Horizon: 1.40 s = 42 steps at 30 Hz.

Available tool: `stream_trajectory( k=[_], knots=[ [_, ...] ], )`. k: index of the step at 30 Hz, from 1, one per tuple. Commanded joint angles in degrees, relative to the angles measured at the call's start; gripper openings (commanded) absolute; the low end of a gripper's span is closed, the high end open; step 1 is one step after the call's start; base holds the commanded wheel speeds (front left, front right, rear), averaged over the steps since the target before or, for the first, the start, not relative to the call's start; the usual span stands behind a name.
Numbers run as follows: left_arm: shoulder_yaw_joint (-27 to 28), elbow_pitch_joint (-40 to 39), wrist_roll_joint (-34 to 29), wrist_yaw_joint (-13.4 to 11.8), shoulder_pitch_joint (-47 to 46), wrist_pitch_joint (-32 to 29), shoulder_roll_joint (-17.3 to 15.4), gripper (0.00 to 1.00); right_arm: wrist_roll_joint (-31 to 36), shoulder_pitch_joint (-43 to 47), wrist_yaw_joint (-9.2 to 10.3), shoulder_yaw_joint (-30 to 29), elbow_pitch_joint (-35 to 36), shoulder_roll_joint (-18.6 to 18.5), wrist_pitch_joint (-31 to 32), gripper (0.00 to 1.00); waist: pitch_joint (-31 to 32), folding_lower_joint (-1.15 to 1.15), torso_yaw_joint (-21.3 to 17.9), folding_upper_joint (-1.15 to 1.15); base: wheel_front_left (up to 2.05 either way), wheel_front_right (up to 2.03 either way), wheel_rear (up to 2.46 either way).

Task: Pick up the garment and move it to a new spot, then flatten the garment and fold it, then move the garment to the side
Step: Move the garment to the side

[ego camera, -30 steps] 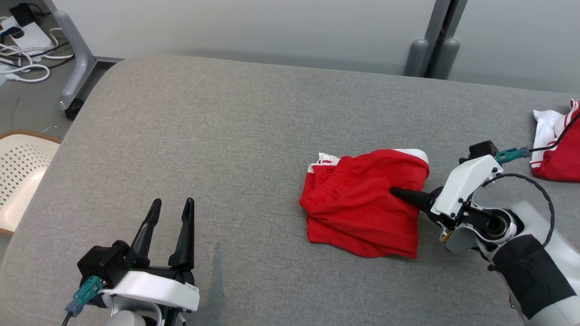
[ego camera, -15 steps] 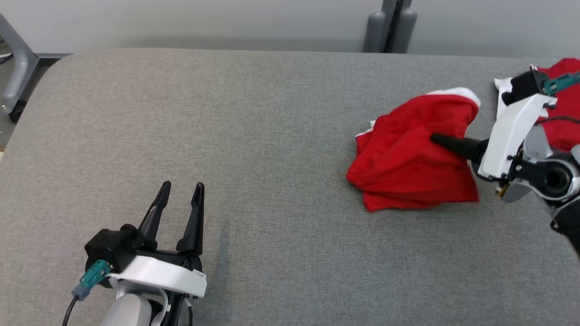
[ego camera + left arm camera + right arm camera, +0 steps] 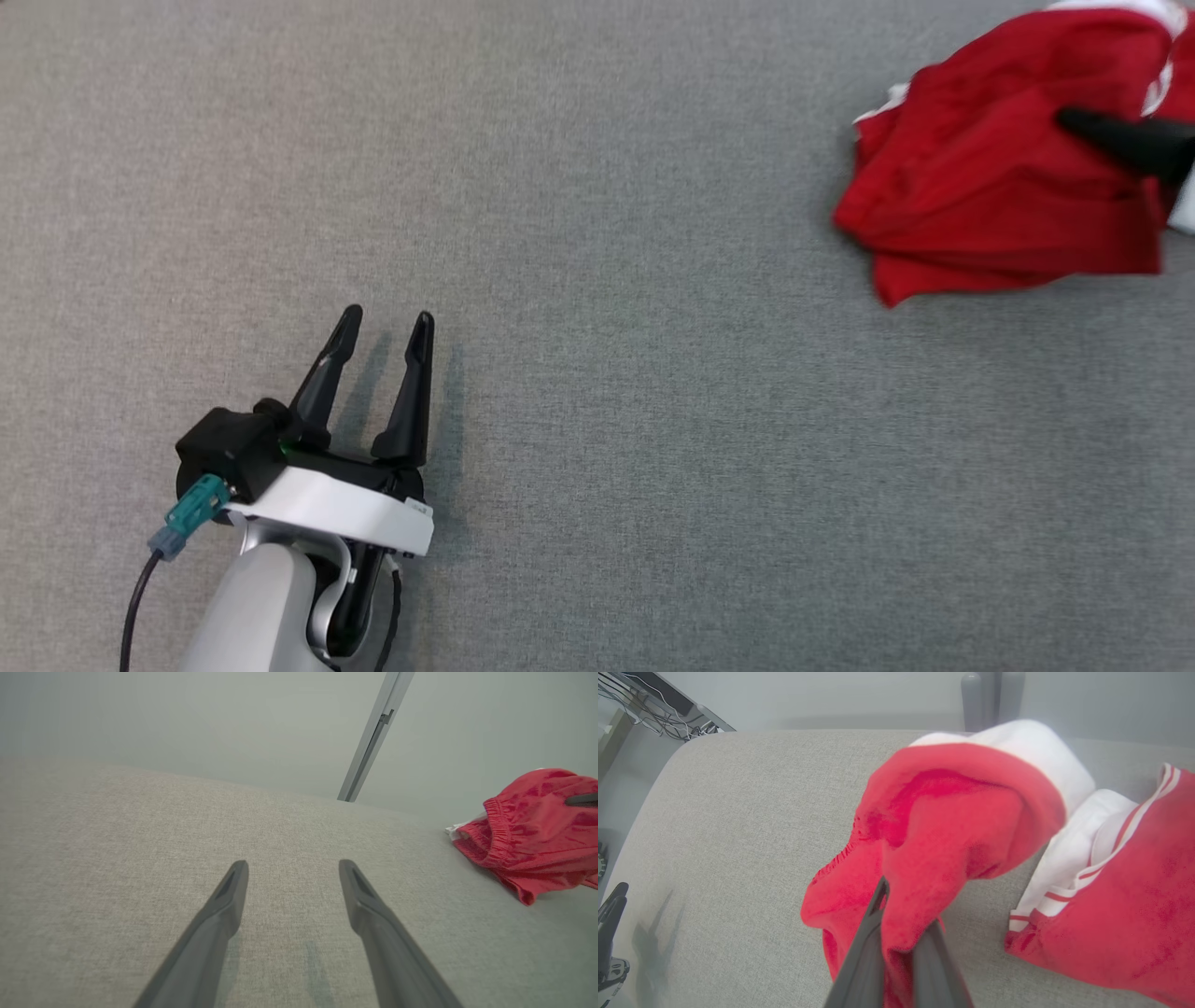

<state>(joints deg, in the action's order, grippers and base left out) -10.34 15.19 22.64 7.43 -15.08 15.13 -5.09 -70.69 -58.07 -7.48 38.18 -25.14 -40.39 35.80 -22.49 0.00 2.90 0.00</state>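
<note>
The right gripper [image 3: 899, 919] clamps the red garment [image 3: 980, 177] near the far edge of the surface [image 3: 653, 420], beside a second garment [image 3: 1134, 905]. The left gripper [image 3: 388, 317], fingers apart, has open surface around it.

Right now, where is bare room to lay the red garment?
Free: the wide stretch of grey fabric table between the open left hand and the red elastic-waist shorts. Crowded: the right end, by the second red-and-white garment.

Red shorts [image 3: 980, 177] with white trim and a stretchy waistband, scrunched into a loose heap at the far right of the grey tabletop [image 3: 597, 280].
</note>
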Motion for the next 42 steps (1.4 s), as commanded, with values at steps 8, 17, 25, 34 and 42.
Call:
stream_trajectory(
  k=[8,17,25,34,42],
  knots=[
    [-0.48,-0.40,-0.32,0.10,-2.72,0.03,-0.91,1.00,0.74,-4.68,-0.04,1.25,0.13,-7.63,-0.13,0.00,-4.10,0.00,1.46,0.00,0.00,0.00,0.00],
    [-0.90,-0.50,-0.73,0.10,-4.04,0.03,-1.24,1.00,7.54,-10.15,-0.03,6.32,-2.34,-13.60,-0.15,0.00,-6.63,0.00,1.88,0.00,0.00,0.00,0.00],
    [-1.47,-0.37,-0.85,0.10,-4.49,0.03,-1.08,1.00,15.15,-13.99,-0.03,11.26,-7.89,-16.62,-1.54,0.00,-7.31,0.00,2.56,0.00,0.00,0.00,0.00],
    [-1.89,0.27,-0.70,0.10,-4.19,0.03,-1.00,1.00,24.77,-14.15,-0.03,14.47,-22.01,-13.03,-7.35,1.00,-5.89,0.00,3.44,0.00,0.00,0.00,0.00],
    [-0.72,0.68,-0.61,0.10,-2.46,0.03,-1.48,1.00,32.39,-15.30,-0.03,15.22,-31.17,-7.69,-15.67,1.00,-1.24,0.00,2.12,0.00,0.00,0.00,0.00]
  ],
)
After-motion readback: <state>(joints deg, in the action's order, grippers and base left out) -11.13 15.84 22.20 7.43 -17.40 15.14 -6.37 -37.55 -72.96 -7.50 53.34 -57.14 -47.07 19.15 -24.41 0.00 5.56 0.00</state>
